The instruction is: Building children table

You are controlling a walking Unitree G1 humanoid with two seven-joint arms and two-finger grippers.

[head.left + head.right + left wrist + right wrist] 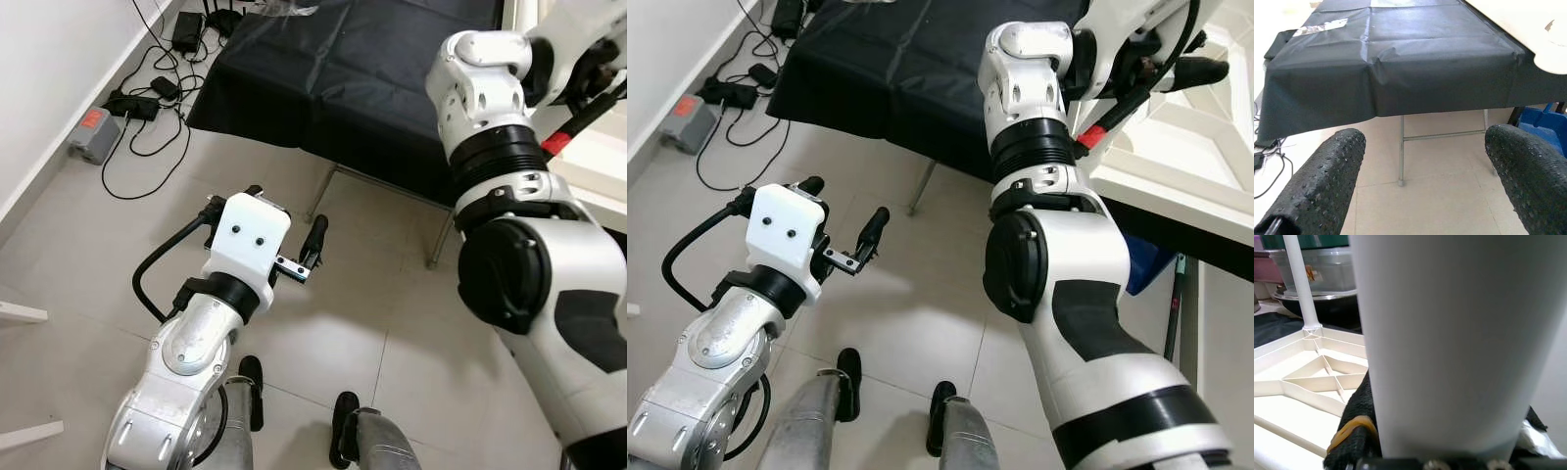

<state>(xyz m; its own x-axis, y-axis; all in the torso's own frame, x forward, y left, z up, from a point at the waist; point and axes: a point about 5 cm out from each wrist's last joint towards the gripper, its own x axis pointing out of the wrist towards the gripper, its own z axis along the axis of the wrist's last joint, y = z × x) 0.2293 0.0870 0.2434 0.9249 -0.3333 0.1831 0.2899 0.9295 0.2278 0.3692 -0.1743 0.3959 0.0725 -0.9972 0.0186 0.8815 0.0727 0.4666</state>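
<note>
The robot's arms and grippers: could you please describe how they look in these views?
The left arm is brushed silver with a black ring joint, a white boxy wrist housing and a looping black cable. The left gripper has two long black fingers with a pebbled surface. The right arm has glossy white shells, black ribbed joints and black panels, with a red-tipped black cable near its upper end.

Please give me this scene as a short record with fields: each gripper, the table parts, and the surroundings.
left gripper: open, holds nothing, above the tiled floor
right gripper: raised over the white tabletop; shut on a white table leg
white tabletop: lies upside down, ribbed underside showing, another leg already standing in a corner
work surface: folding table with black cloth
floor items: cables by the wall
</note>
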